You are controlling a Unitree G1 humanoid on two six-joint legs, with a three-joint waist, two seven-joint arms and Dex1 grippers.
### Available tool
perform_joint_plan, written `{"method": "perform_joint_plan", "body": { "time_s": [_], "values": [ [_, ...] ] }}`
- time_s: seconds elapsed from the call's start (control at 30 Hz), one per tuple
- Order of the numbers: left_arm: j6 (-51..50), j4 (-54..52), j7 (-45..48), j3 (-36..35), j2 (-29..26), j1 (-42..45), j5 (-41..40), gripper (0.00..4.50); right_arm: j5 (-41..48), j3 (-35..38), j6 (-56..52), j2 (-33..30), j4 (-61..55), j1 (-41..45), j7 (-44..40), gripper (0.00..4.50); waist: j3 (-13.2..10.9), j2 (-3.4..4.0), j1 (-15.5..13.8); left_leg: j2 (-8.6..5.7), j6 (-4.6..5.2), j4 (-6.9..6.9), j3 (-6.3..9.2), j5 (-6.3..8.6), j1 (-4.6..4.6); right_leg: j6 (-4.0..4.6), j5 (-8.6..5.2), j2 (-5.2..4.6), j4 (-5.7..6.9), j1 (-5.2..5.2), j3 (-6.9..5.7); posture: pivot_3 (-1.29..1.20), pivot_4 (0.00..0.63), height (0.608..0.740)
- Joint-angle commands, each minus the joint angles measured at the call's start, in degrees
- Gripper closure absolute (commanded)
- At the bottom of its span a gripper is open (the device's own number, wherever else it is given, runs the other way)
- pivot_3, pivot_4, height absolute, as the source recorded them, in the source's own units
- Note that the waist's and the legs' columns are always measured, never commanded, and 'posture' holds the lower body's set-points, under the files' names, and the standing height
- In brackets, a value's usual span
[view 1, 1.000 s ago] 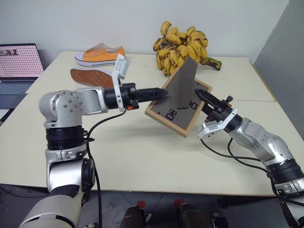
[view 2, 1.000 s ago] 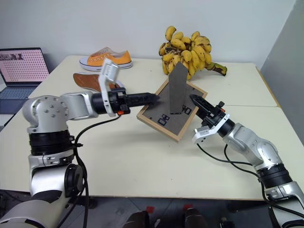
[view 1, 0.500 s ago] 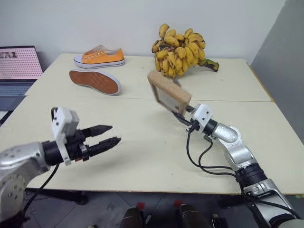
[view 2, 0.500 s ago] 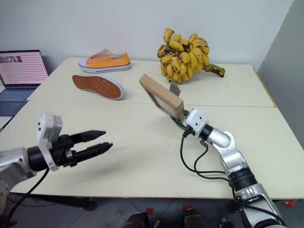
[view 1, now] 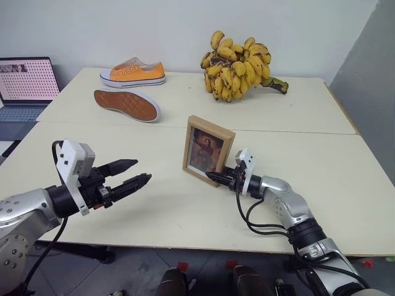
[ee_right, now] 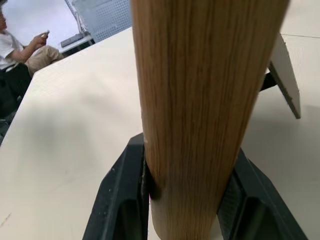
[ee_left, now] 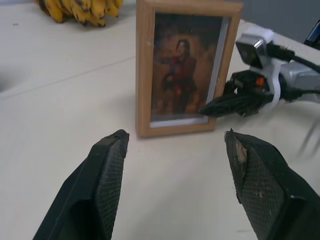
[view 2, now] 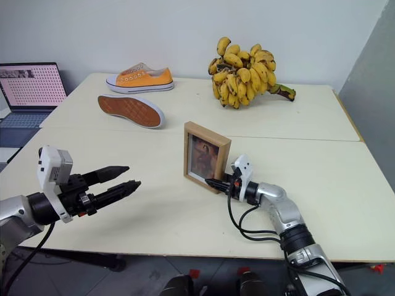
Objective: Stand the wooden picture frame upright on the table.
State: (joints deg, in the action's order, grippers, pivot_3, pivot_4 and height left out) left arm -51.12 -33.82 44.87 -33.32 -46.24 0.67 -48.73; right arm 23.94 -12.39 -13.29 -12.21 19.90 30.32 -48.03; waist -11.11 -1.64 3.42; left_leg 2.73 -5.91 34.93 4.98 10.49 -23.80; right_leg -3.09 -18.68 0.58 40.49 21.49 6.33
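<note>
A: Two grippers, one job: the wooden picture frame (view 1: 208, 150) stands upright near the middle of the table (view 1: 345, 172), portrait side facing the robot, with the right gripper (view 1: 217, 178) clamped on its lower right edge.

B: And the other arm?

A: The left gripper (view 1: 133, 175) hovers well to the left of the frame, fingers spread wide apart and holding nothing.

B: Is the frame standing on its own?

A: Hard to say. The right wrist view shows a grey stand leg (ee_right: 285, 75) angled out behind the frame; whether it bears on the table cannot be told.

B: So what would a good finish take?

A: In my judgement, easing the right fingers apart slowly and evenly, without nudging the wood sideways, then drawing straight back along the table. A snag on release could tip the frame forward onto its face. The bananas (view 1: 237, 58) and shoes (view 1: 131, 71) sit well clear.
</note>
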Motion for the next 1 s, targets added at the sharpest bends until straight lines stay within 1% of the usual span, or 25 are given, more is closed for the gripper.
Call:
{"method": "perform_joint_plan", "body": {
  "time_s": [0.03, 0.1, 0.13, 0.17, 0.2, 0.23, 0.27, 0.33, 0.43, 0.53, 0.6, 0.7, 0.77, 0.8, 0.9, 1.0],
  "values": [
    [0.0, -1.2, -1.2, 0.0, -1.6, 1.4, -2.2, 1.21, -0.6, 1.8, 0.5, 1.0, 0.5, -0.9, -0.6, 3.01, 0.0, 0.00, 0.0, 0.00, 0.00, -0.01, 0.00, 0.00, 0.00, 0.00, 0.00, 0.00, 0.00, 0.00, 0.00, 0.00, 0.150, 0.740],
    [0.0, -0.5, -2.1, 0.6, -1.7, 2.9, -3.3, 1.18, -1.1, 2.3, 0.7, 1.2, 0.8, -1.2, -0.4, 2.50, 0.0, 0.00, 0.1, 0.02, 0.00, -0.02, 0.02, 0.00, 0.00, 0.00, 0.00, 0.02, 0.00, 0.00, -0.01, 0.00, 0.150, 0.740],
    [-0.2, 0.0, -2.6, 0.8, -1.7, 3.7, -3.8, 1.18, -1.4, 2.6, 0.7, 1.3, 0.7, -1.2, -0.1, 2.43, 0.0, 0.00, 0.1, 0.02, 0.00, -0.02, 0.01, 0.00, 0.00, 0.00, -0.01, 0.02, 0.00, 0.00, -0.01, 0.00, 0.150, 0.740],
    [-0.3, 0.2, -3.0, 1.0, -1.7, 4.1, -4.2, 1.18, -1.6, 2.8, 0.7, 1.3, 0.6, -1.3, 0.1, 2.22, 0.0, 0.00, 0.0, 0.02, 0.00, -0.02, 0.02, 0.00, 0.00, 0.00, -0.01, 0.02, -0.02, 0.00, -0.01, 0.00, 0.150, 0.740],
    [0.0, 0.5, -3.4, 1.6, -1.7, 4.6, -3.8, 1.18, -2.0, 2.8, 0.9, 1.2, 0.3, -1.3, 0.3, 2.04, 0.0, 0.00, 0.0, 0.01, 0.00, -0.02, 0.01, 0.00, 0.00, 0.00, -0.01, 0.02, -0.03, -0.01, -0.01, 0.00, 0.150, 0.740],
    [0.9, 0.6, -3.9, 2.6, -1.5, 5.2, -2.7, 1.18, -2.7, 2.7, 1.0, 1.0, -0.1, -1.5, 0.7, 1.69, 0.0, 0.00, 0.0, 0.01, 0.00, -0.02, 0.00, 0.00, -0.01, 0.00, -0.01, 0.02, -0.04, -0.01, -0.01, 0.00, 0.150, 0.740],
    [2.0, 0.7, -4.2, 3.6, -1.1, 5.7, -1.9, 1.18, -3.1, 2.8, 0.7, 0.7, -0.8, -1.8, 1.0, 1.52, 0.0, 0.00, 0.0, 0.01, 0.00, -0.02, 0.01, 0.00, -0.01, 0.00, -0.01, 0.02, -0.05, -0.01, 0.00, 0.00, 0.150, 0.740],
    [4.2, 0.8, -4.5, 5.0, 0.2, 6.8, -1.2, 1.18, -4.2, 2.6, 0.4, -0.4, -3.0, -3.1, 1.2, 1.52, 0.0, 0.00, 0.0, 0.01, 0.00, -0.03, 0.01, 0.00, -0.01, 0.00, -0.01, 0.02, -0.06, 0.00, 0.00, 0.00, 0.150, 0.740],
    [3.9, 1.5, -4.8, 6.8, 1.7, 8.4, -3.3, 1.18, -4.9, 2.7, -1.7, -3.1, -8.0, -5.9, 1.5, 1.52, 0.0, -0.01, -0.3, 0.00, -0.01, -0.05, 0.01, 0.00, -0.03, 0.00, -0.01, 0.02, -0.09, -0.01, -0.01, 0.00, 0.150, 0.740],
    [4.2, 1.7, -4.1, 9.5, 2.4, 9.3, -3.4, 1.18, -5.2, 3.4, -5.6, -7.5, -16.2, -10.2, 1.8, 1.52, 0.0, -0.01, -0.4, -0.01, -0.01, -0.04, 0.02, 0.01, -0.06, -0.01, 0.00, 0.01, -0.16, -0.02, -0.01, 0.00, 0.150, 0.740],
    [4.6, 2.5, -4.1, 11.7, 3.2, 10.3, -2.9, 1.18, -4.3, 4.7, -8.9, -12.0, -23.7, -14.5, 1.6, 1.52, 0.0, 0.00, -0.3, -0.01, -0.01, -0.05, 0.03, 0.01, -0.08, -0.02, -0.01, 0.00, -0.23, -0.04, -0.01, 0.00, 0.150, 0.740],
    [5.5, 4.3, -4.1, 14.6, 4.0, 12.0, -1.3, 1.18, -1.6, 8.6, -14.4, -17.8, -34.6, -20.0, 2.5, 1.52, 0.0, 0.01, -0.4, -0.02, 0.00, -0.06, 0.03, 0.01, -0.10, -0.09, -0.05, 0.01, -0.30, -0.05, -0.01, 0.00, 0.150, 0.740],
    [6.0, 4.8, -3.7, 15.6, 3.9, 12.4, -0.6, 1.18, 0.5, 11.4, -17.0, -19.8, -39.9, -22.1, 3.1, 1.52, 0.0, 0.01, -0.3, 0.00, 0.00, -0.06, 0.03, 0.01, -0.12, -0.21, -0.12, 0.02, -0.38, -0.06, 0.01, 0.00, 0.150, 0.740],
    [5.9, 5.4, -3.6, 16.1, 4.1, 12.7, -0.9, 1.18, 2.6, 14.7, -19.3, -20.8, -43.7, -22.7, 4.6, 1.52, 0.0, 0.01, -0.2, 0.02, 0.00, -0.06, 0.02, 0.01, -0.09, -0.23, -0.13, 0.03, -0.40, -0.08, 0.02, 0.00, 0.150, 0.740],
    [5.1, 6.7, -3.2, 17.4, 4.4, 13.5, -1.6, 1.18, 7.3, 21.7, -25.0, -22.2, -51.8, -22.3, 9.1, 1.52, 0.0, 0.09, 0.0, 0.05, 0.01, -0.07, -0.01, 0.01, -0.14, -0.25, -0.13, 0.08, -0.41, -0.02, 0.09, 0.00, 0.150, 0.740],
    [5.0, 7.7, -3.1, 18.3, 4.9, 14.5, -1.9, 1.18, 9.7, 23.4, -28.3, -21.6, -54.6, -21.4, 12.3, 1.52, 0.0, 0.04, 0.0, 0.05, 0.01, -0.07, -0.02, 0.02, -0.09, -0.25, -0.13, 0.10, -0.44, -0.06, 0.11, 0.00, 0.150, 0.740]
  ]
}}
